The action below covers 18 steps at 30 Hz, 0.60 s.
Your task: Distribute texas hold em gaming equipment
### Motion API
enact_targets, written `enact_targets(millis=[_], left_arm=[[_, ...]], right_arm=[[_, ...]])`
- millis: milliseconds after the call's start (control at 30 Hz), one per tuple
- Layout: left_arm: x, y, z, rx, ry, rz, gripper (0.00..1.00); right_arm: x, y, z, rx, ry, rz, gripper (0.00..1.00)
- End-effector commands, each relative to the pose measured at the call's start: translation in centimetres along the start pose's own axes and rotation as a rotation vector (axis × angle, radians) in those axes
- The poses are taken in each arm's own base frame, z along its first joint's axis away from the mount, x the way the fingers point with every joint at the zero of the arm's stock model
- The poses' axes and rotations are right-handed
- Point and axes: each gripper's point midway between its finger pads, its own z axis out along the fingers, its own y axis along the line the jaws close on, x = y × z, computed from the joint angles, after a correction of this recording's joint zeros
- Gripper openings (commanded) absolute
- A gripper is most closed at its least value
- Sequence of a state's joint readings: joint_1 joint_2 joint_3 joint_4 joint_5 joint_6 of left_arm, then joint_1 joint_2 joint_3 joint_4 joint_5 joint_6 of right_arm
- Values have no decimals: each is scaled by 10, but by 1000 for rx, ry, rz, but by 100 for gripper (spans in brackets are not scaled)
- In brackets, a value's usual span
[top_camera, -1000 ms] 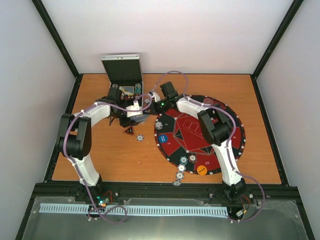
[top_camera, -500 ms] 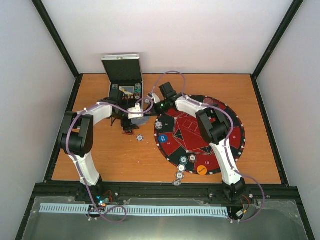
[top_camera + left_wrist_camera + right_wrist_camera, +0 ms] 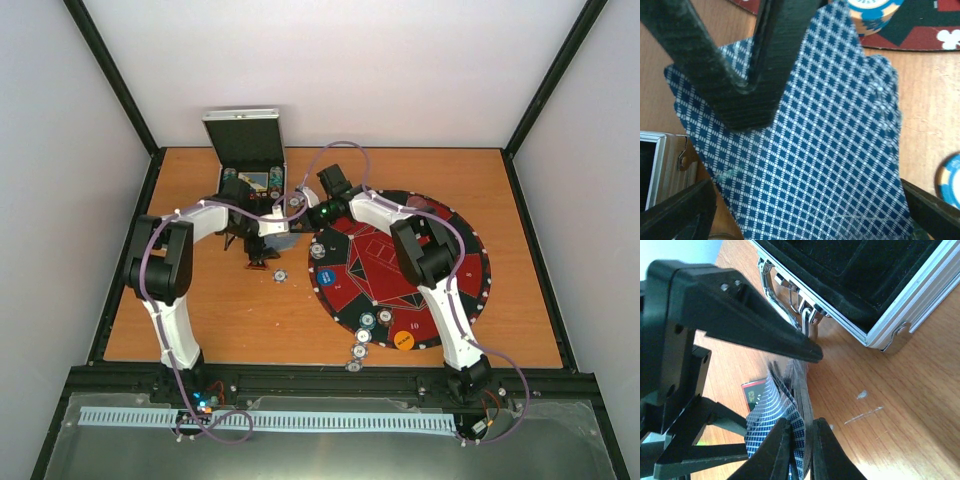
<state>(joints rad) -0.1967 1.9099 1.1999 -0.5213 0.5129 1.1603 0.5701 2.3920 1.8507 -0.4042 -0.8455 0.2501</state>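
My left gripper (image 3: pixel 267 228) is open around a fanned deck of blue-checked playing cards (image 3: pixel 282 238) above the table, in front of the case. The card backs (image 3: pixel 815 150) fill the left wrist view, between my left fingers at its bottom corners. My right gripper (image 3: pixel 295 212) meets the deck from the right. In the right wrist view its fingers (image 3: pixel 780 440) are pinched on a few cards (image 3: pixel 775 400) at the edge of the deck. Poker chips (image 3: pixel 367 320) lie at the mat's near rim, and one chip (image 3: pixel 281 274) lies on the wood. A blue disc (image 3: pixel 326 278) and an orange disc (image 3: pixel 403 340) sit on the mat.
An open metal case (image 3: pixel 248 150) stands at the back left, with its rim and latches (image 3: pixel 865 300) close to the grippers. A round red and black poker mat (image 3: pixel 385 265) covers the right half of the table. A small red and black box (image 3: pixel 258 262) lies under the deck.
My right gripper has stayed on the deck. My left arm has swung its elbow inward while the deck stays in about the same place.
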Motion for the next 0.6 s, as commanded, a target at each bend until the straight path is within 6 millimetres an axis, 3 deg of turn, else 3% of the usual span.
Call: enact_targets(millis=[0, 133, 400, 567], left_arm=[[-7, 20, 2, -4, -43, -31, 93], [-13, 20, -1, -4, -74, -3, 88], [3, 21, 6, 18, -54, -16, 85], [11, 11, 9, 34, -49, 40, 87]], right_arm=[[5, -5, 4, 26, 21, -26, 3], [3, -3, 3, 21, 20, -31, 3], [2, -3, 4, 22, 22, -34, 3], [2, -4, 5, 20, 23, -28, 3]])
